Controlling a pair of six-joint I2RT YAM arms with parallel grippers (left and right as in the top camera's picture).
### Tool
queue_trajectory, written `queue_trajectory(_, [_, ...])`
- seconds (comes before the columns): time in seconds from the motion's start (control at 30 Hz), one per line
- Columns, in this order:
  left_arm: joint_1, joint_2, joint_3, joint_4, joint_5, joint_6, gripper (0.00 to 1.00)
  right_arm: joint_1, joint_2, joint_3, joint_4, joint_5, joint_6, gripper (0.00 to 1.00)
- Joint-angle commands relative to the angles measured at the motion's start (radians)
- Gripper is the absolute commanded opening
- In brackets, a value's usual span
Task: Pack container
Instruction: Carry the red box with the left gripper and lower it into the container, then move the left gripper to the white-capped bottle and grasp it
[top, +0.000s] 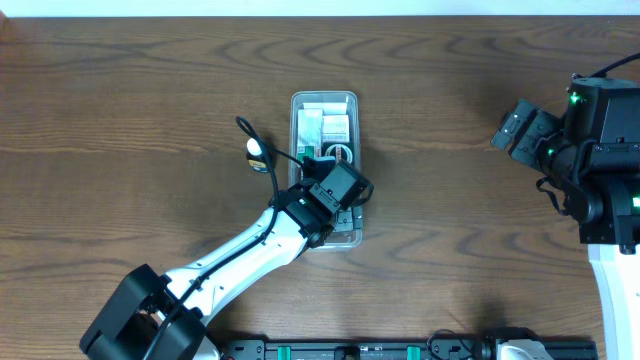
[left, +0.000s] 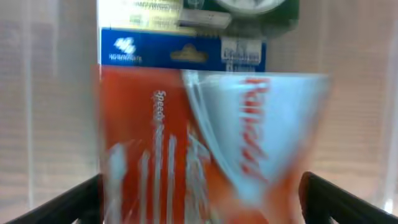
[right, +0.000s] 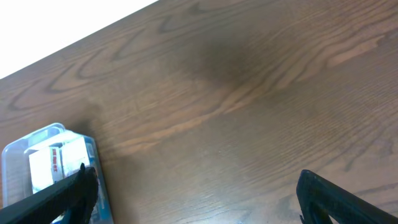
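The container (top: 296, 120), a long clear plastic bin, lies at the middle of the dark wood-grain table (top: 150, 100), its long axis running away from the robot. It holds several small boxes, packed closely (print too small to read from overhead). The left arm reaches in from the near-left corner, and the left gripper (top: 335, 187) hangs over the near half of the bin. In the left wrist view the left gripper (left: 200, 202) has its fingers (left: 62, 205) spread wide to the two lower corners of the picture. A red-and-white box (left: 186, 149) fills the space between and beyond them, badly blurred. No clamping on the box is visible, so the gripper is recorded as released. Beyond the red box lies a blue-banded box (left: 186, 53), and the bin's cloudy walls (left: 37, 93) rise on either side. The right gripper (top: 510, 128) sits well apart from the bin, at the right edge of the table. Its wrist view shows the right gripper (right: 198, 199) with jaws wide apart over bare wood, holding nothing. One end of the bin (right: 12, 155) shows at the far left of that view, with a white box (right: 53, 163) inside.
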Motion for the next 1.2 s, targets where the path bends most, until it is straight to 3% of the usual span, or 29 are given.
queue_trajectory(0.0, [-0.001, 0.006, 0.012, 0.007, -0.001, -0.004, 0.98, -0.011, 0.000, 0.003, -0.001, 0.004, -0.003, 0.99])
queue_trajectory(0.3, [-0.001, 0.003, 0.012, 0.076, 0.001, 0.001, 0.98, -0.011, 0.000, 0.003, -0.001, 0.004, -0.003, 0.99])
queue_trajectory(0.5, [0.003, -0.056, 0.016, 0.168, 0.001, 0.097, 0.98, -0.011, 0.000, 0.003, -0.001, 0.004, -0.003, 0.99])
queue_trajectory(0.7, [0.056, -0.240, 0.021, 0.167, -0.004, 0.227, 0.98, -0.011, 0.000, 0.003, -0.001, 0.004, -0.003, 0.99])
queue_trajectory(0.77, [0.097, -0.302, 0.021, 0.163, -0.025, 0.323, 0.98, -0.011, 0.000, 0.003, -0.001, 0.004, -0.003, 0.99])
queue_trajectory(0.93, [0.250, -0.348, 0.021, 0.110, -0.086, 0.425, 0.98, -0.011, 0.000, 0.003, -0.001, 0.004, -0.003, 0.99])
queue_trajectory(1.17, [0.520, -0.207, 0.021, 0.120, 0.134, 0.540, 0.99, -0.011, 0.000, 0.003, -0.001, 0.004, -0.003, 0.99])
